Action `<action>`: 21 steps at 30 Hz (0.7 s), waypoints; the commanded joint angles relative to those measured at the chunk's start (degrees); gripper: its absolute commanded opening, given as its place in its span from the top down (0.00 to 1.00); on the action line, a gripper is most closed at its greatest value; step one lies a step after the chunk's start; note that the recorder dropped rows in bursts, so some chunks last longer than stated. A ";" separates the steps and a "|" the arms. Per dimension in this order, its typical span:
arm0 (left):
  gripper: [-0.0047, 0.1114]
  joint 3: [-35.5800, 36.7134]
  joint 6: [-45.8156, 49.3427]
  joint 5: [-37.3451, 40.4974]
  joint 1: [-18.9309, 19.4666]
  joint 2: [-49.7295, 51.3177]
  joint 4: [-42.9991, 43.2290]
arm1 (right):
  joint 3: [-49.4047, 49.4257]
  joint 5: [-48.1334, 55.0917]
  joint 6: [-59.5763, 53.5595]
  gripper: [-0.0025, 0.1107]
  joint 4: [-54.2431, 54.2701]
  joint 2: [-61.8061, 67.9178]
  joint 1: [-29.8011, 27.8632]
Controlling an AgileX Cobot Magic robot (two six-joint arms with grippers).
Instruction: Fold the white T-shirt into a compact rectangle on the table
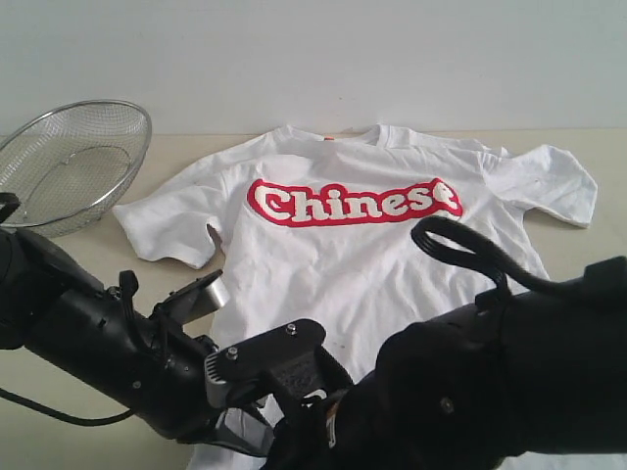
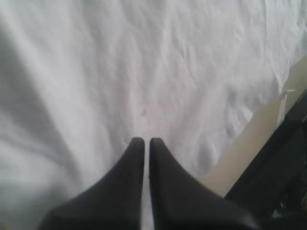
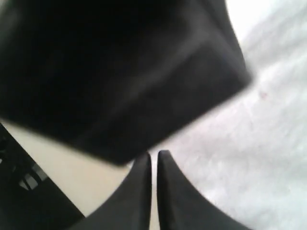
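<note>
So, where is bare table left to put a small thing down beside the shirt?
In the exterior view, bare table shows right of the white T-shirt, below its sleeve, and in a strip between the wire basket and the other sleeve. The near side is crowded: both arms over the hem, left hand and right hand shut.

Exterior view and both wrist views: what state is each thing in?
white T-shirt: spread out front up, not yet folded.
wire-mesh basket: empty, tilted on the table.
left gripper: shut, holding nothing, over the T-shirt.
right gripper: shut, holding nothing, by the T-shirt's edge.
</note>
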 commanded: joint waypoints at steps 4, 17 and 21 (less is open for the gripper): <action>0.92 -0.36 -1.49 2.22 0.31 -1.81 3.73 | 0.01 1.77 -2.37 0.87 -0.01 -0.39 -0.27; 0.92 0.19 -36.90 -0.43 2.32 -10.45 45.49 | -8.23 -4.35 1.44 0.41 0.58 8.62 2.52; 0.92 0.30 -36.90 -0.16 2.32 -10.46 46.36 | -9.94 -3.78 2.76 0.36 0.58 11.57 2.52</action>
